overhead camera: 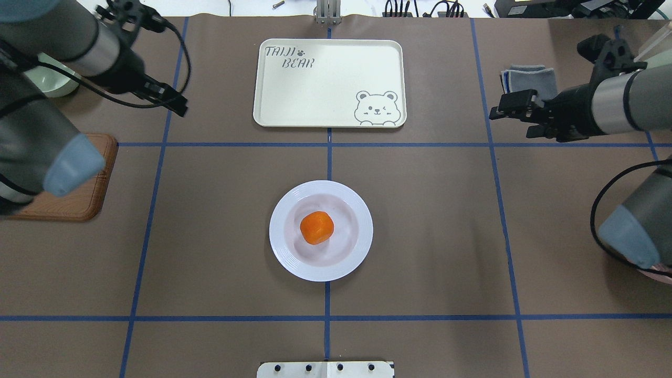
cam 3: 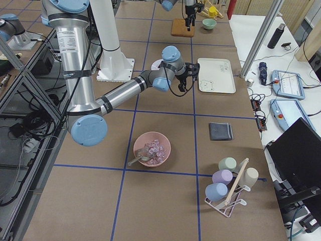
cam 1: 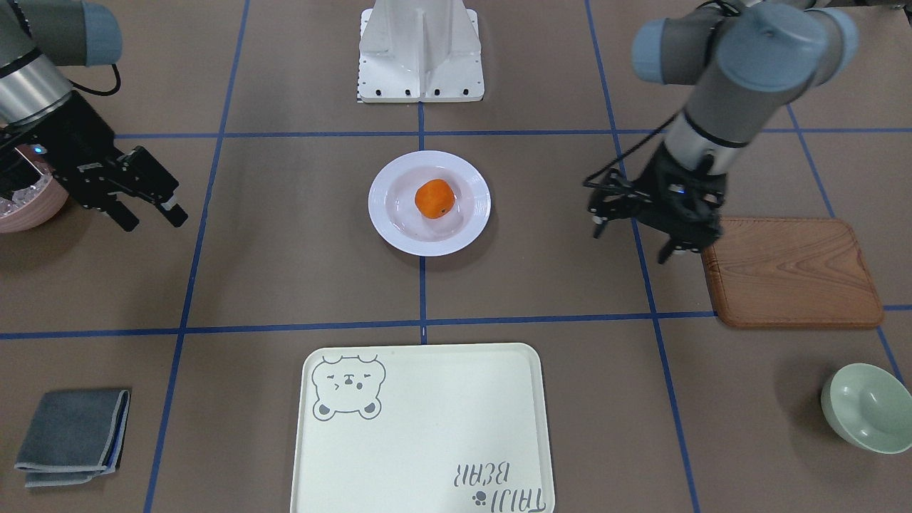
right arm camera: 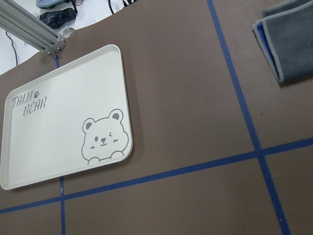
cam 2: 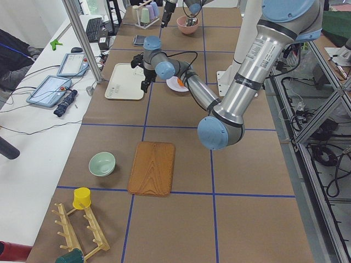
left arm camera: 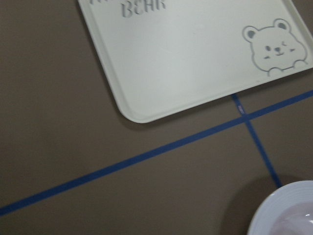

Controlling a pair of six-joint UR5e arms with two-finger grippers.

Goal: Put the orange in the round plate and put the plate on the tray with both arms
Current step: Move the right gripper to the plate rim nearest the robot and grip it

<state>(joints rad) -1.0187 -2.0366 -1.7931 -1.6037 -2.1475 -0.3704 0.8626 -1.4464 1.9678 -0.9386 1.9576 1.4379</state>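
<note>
Front-facing view: orange sits in the sunken centre of the round plate, and the plate lies flat mid-worktop, just out from the white base mount. Tray lies well apart from the plate, on the side away from the robot. Left hand, on this view's right, hangs over bare worktop beside the wooden board, fingers spread, grasping nothing. Right hand, on this view's left, is beside the pink bowl, also released and holding nothing. Green bowl and folded grey cloth sit at the near corners. Overhead view: plate with orange is centred between the arms and the tray lies beyond it. Each hand is out to its own side, roughly level with the tray's near edge and well apart from both tray and plate. Left side view: left arm reaches toward the tray and hides part of the plate, with the orange showing beside it. Right side view: right arm points its hand at the tray; the pink bowl holds clear cubes and a utensil. Left wrist view: the tray's corner with the bear drawing, plus a bit of plate rim at bottom right. Right wrist view: tray at left, cloth at top right, brown worktop between.
</note>
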